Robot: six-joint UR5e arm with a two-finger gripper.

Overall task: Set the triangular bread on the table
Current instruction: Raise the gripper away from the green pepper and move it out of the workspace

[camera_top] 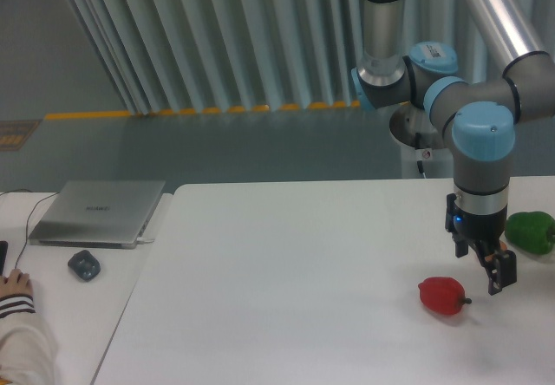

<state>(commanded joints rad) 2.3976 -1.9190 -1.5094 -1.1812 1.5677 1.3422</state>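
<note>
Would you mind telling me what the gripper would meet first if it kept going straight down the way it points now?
Most likely the bare table, just right of the red pepper. The gripper points down and seems to hold nothing, so its fingertips would touch first. Depth is unclear, so it might graze the pepper.

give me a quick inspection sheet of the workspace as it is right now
surface: white table, mostly bare
job's things: triangular bread not clearly seen; only an orange sliver behind the gripper
clutter: red pepper and green pepper on the table's right side
grippers: gripper well above the table, beside the red pepper; open
cables: thin cable by the laptop
surroundings: closed laptop, mouse and a person's hand on the side desk; grey curtain behind
</note>
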